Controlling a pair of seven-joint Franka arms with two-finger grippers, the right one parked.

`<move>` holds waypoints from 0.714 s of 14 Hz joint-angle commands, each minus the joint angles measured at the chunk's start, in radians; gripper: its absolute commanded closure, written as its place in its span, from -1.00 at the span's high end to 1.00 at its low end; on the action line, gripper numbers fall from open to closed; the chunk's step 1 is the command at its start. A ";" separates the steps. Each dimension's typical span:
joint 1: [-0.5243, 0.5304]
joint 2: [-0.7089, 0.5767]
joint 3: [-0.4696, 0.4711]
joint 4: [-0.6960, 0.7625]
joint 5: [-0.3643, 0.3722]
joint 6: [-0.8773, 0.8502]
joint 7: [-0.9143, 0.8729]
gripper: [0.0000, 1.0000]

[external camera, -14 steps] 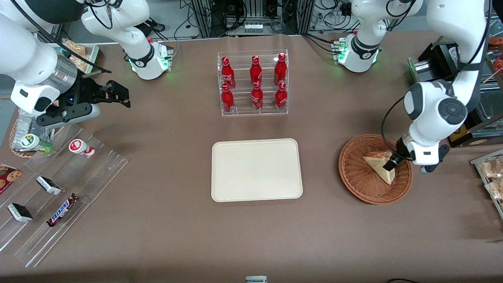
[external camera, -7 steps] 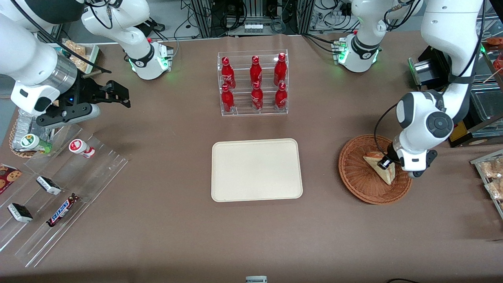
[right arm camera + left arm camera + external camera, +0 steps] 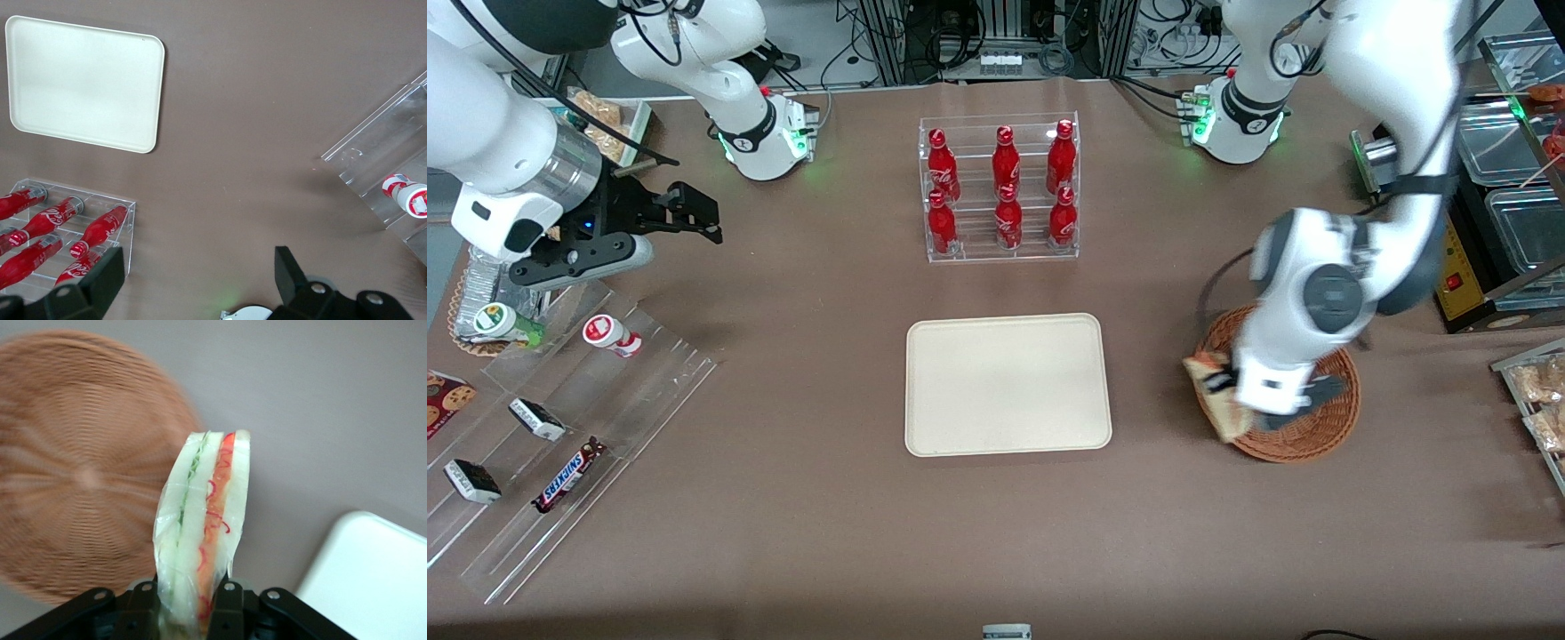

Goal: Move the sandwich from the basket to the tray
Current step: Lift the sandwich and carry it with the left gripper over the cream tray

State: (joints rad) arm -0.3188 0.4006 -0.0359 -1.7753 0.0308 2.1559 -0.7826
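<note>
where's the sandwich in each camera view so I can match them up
Front view: the sandwich hangs in the claw, over the basket rim on the side facing the tray.
Left wrist view: the sandwich stands on edge, clamped in the claw, with the basket and a tray corner below it.
Right wrist view: not in it.
Shared landmark: the cream tray, seen in all three.

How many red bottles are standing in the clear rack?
6 red bottles, all in the clear acrylic rack, farther from the front camera than the cream tray: three on its upper step, three on its lower step. None seems hidden.
</note>
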 commanded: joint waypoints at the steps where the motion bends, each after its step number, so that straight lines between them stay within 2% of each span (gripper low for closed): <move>1: -0.155 0.162 0.011 0.166 -0.015 0.053 -0.003 -0.99; 5: -0.310 0.236 0.013 0.197 -0.037 0.214 -0.041 -0.99; 10: -0.414 0.305 0.019 0.200 -0.022 0.326 -0.128 -0.96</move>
State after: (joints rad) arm -0.6982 0.6681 -0.0387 -1.6050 0.0062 2.4487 -0.8712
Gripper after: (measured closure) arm 0.815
